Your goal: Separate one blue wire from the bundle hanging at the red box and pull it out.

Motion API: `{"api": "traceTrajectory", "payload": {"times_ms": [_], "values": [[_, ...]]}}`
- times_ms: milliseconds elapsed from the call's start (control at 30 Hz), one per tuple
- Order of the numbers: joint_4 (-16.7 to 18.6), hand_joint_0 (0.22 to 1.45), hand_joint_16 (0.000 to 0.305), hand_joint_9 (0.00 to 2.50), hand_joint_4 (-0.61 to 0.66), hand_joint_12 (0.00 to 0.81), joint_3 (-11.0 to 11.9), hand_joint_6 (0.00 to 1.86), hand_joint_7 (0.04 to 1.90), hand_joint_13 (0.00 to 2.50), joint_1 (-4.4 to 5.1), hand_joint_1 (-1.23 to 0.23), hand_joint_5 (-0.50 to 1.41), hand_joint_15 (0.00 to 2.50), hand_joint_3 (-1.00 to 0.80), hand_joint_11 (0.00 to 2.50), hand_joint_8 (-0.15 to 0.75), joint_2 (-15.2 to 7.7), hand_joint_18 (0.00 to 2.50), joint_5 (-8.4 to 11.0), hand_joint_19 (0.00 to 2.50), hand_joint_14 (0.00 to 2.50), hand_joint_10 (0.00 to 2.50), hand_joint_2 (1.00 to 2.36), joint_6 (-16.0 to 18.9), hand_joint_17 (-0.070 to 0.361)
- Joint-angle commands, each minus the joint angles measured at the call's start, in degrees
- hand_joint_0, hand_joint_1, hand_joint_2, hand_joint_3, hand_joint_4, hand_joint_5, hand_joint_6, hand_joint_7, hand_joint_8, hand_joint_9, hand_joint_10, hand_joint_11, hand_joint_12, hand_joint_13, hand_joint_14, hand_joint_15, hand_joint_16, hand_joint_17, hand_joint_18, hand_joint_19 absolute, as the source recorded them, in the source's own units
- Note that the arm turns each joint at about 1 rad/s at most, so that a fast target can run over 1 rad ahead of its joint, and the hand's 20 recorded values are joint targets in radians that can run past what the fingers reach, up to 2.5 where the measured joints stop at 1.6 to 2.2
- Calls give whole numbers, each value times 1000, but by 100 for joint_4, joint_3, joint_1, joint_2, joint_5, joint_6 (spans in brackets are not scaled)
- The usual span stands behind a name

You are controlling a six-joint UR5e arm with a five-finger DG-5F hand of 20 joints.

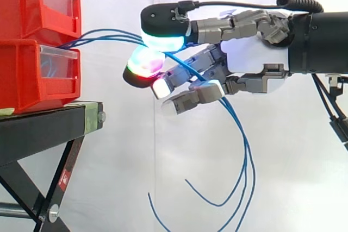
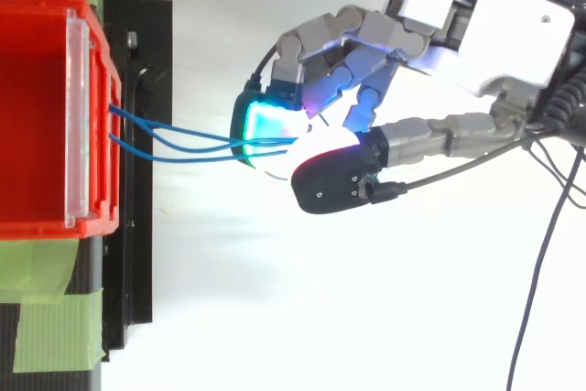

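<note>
Blue wires [image 2: 218,144] run roughly level out of the lower red box [image 1: 32,80] toward the hand [image 1: 253,58]. Its curled pads pinch them, and past it they droop downward.

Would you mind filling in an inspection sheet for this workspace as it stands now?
surface: black stand carrying two stacked red bins.
job's things: blue wires run from the bins' front to the hand, then hang loose below it.
clutter: green tape on the stand.
grippers: hand, fingers curled on the blue wires between glowing pads; how many wires are held cannot be told.
cables: the hand's own black cords, one of them coiled.
surroundings: white curtain behind.
</note>
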Motion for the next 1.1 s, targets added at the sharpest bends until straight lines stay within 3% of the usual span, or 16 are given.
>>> {"api": "traceTrajectory", "payload": {"times_ms": [0,700,1067], "values": [[-1,663,48,858,184,313,0,828,960,1449,-4,-778,-213,1281,-285,845,329,18,543,0,408,24,20,1019,-135,108],[-63,675,48,890,172,306,0,833,972,1449,-4,-818,-215,1302,-305,896,329,18,550,18,415,24,21,1018,-118,108],[-89,674,48,1043,171,312,0,843,957,1459,5,-786,-223,1323,-301,1214,325,18,553,27,405,22,16,1017,-109,107]]}}
